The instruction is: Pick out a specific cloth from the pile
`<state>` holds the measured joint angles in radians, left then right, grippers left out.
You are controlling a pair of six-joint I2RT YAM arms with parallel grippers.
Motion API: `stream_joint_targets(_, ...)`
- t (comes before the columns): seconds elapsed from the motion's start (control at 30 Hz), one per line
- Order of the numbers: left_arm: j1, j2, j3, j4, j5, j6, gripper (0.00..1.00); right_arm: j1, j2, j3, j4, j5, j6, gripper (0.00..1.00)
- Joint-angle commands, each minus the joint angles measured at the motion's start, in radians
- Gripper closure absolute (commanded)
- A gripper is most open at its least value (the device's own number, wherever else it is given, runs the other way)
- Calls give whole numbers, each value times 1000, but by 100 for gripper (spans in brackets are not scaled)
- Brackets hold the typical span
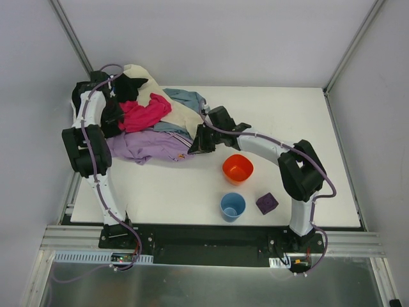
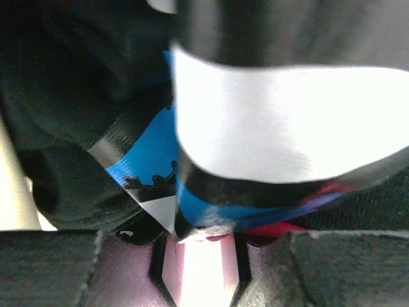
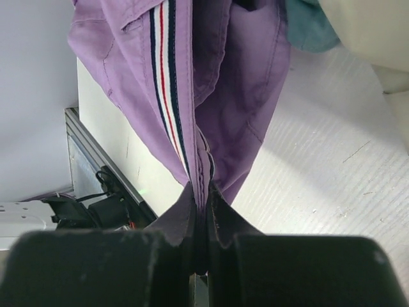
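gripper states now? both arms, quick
Left gripper: open, nosed into the jumbled garment pile, gripping nothing visible.
Right gripper: closed on the large light-purple cloth.

White table (image 1: 179,192) — grey walls (image 1: 223,38) on 3 sides, aluminium rails (image 1: 71,35) at corners.

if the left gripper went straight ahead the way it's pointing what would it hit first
The pile. A black, blue and white garment fills the left wrist view directly ahead of the left gripper. It seems almost to touch the gripper, though depth is hard to judge this close.
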<state>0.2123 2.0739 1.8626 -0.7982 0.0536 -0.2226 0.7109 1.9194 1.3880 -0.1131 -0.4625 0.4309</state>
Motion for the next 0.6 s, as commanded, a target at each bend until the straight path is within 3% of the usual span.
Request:
stream_joint_targets(0.0, -31, 2, -14, 21, 57, 9, 76, -7, -80, 126, -108, -54, -41, 99)
stream_joint_targets(0.4, -65, -23, -17, 30, 124, 26, 44, -7, -40, 512, -215, -156, -12, 99)
stream_joint_targets(0.57, -68, -40, -17, 33, 129, 29, 23, -7, 7, 713, -243, -211, 28, 99)
